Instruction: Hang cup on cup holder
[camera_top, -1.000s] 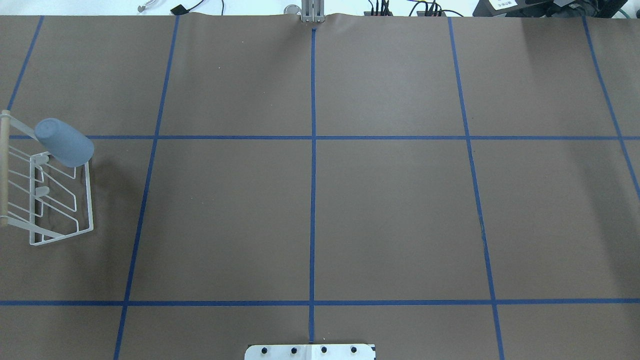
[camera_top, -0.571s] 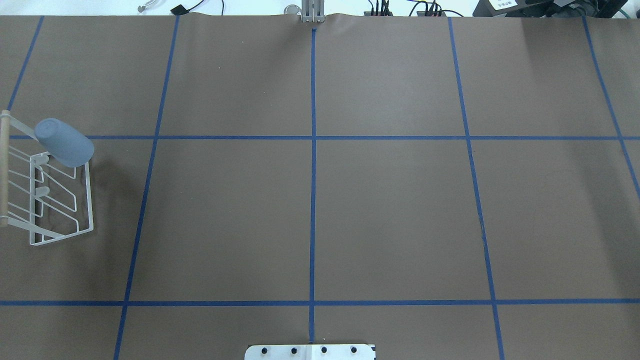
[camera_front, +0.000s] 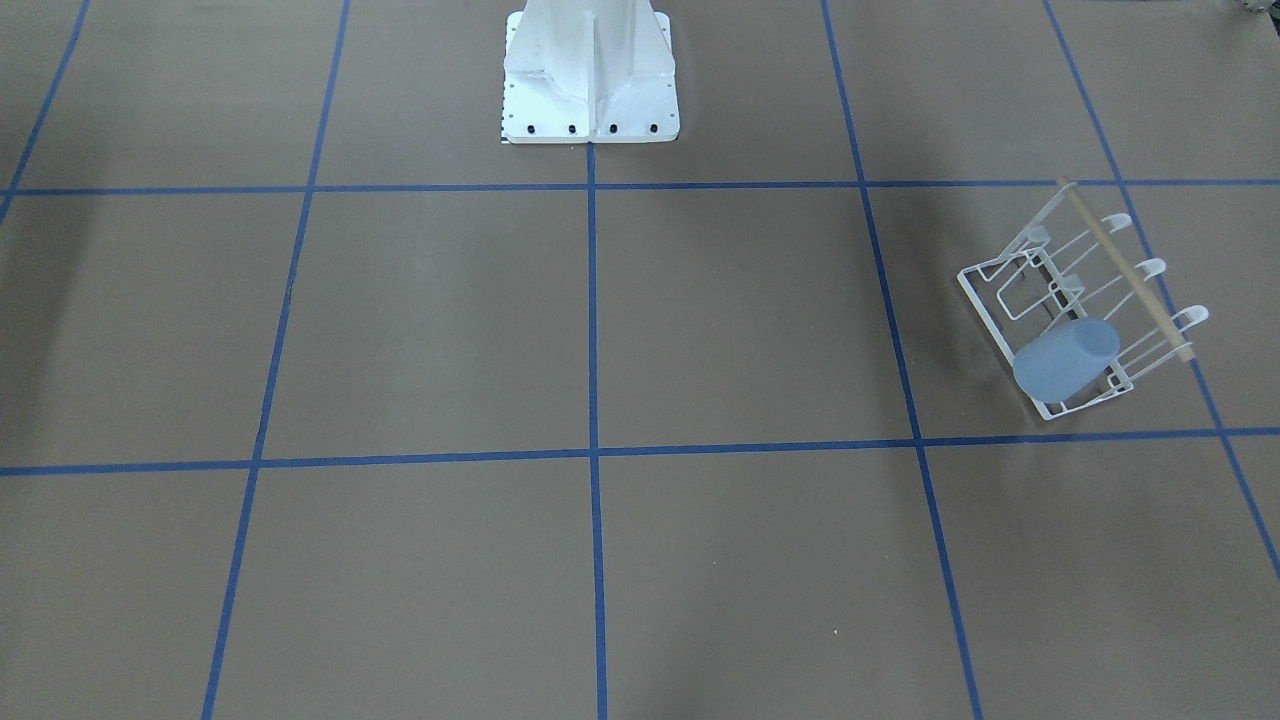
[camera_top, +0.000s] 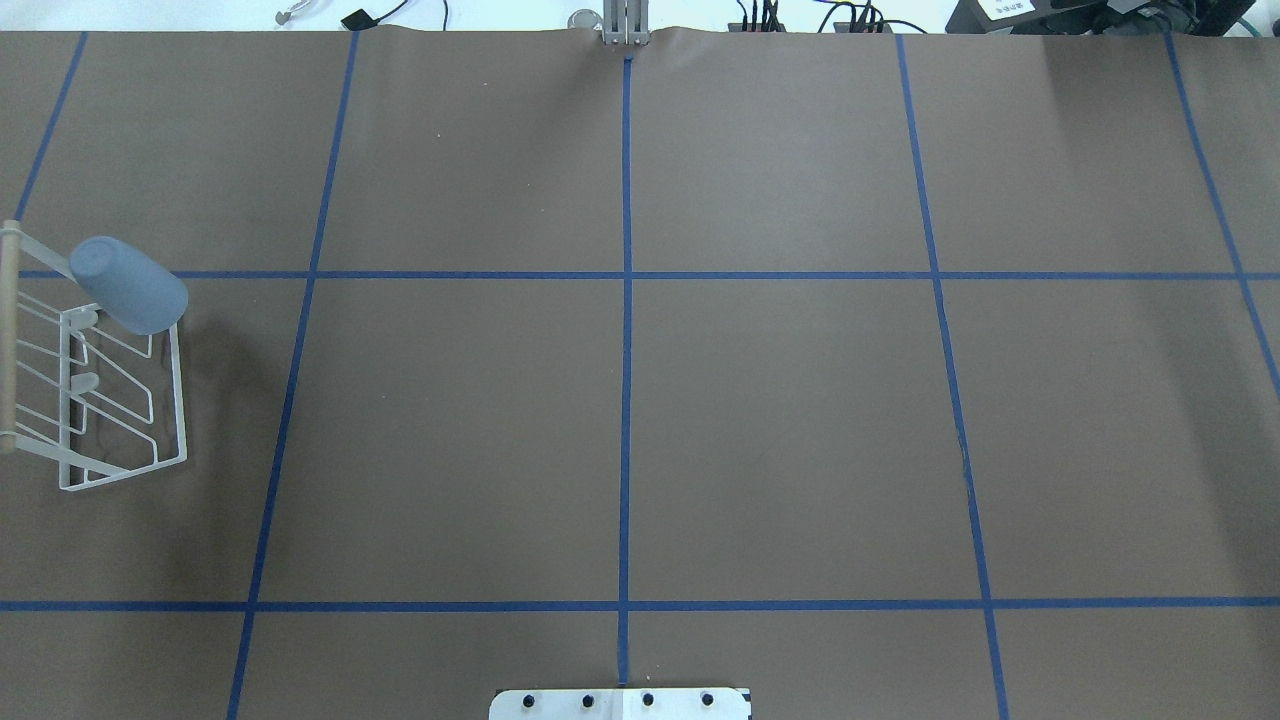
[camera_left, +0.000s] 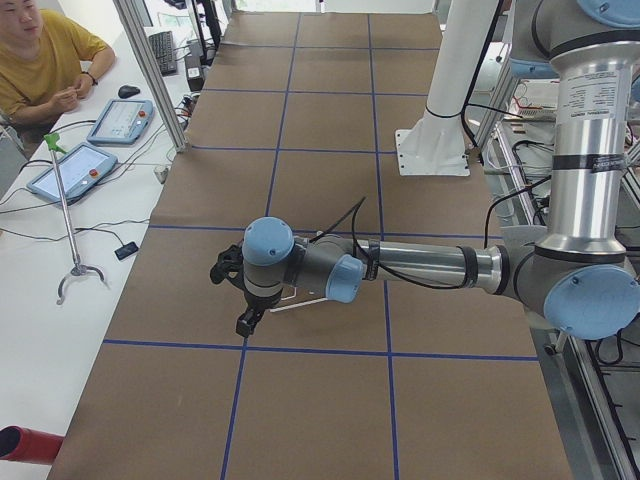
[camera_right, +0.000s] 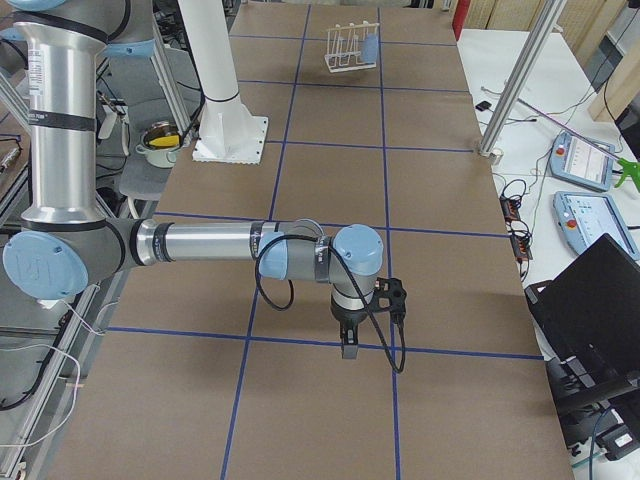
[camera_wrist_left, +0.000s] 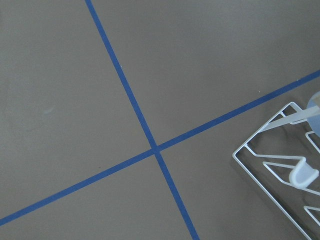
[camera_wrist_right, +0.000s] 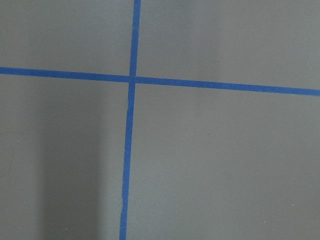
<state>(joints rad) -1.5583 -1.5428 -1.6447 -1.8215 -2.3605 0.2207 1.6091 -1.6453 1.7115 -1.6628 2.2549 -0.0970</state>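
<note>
At the table's (camera_top: 450, 450) left edge, the cup (camera_top: 130, 285) caps the cup holder (camera_top: 182, 400); fingers' (camera_left: 246, 320) spread: cannot tell.

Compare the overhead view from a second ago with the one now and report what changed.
Nothing visibly changed. The cup is in the same spot, hung tilted with its closed bottom up on the end prong of the cup holder, and the holder has not shifted on the table. No arm shows in the overhead view then or now.

Cup (camera_top: 130, 285) smooth matt plastic; cup holder (camera_top: 85, 381) white-coated wire, wooden rod (camera_top: 8, 340)
</note>
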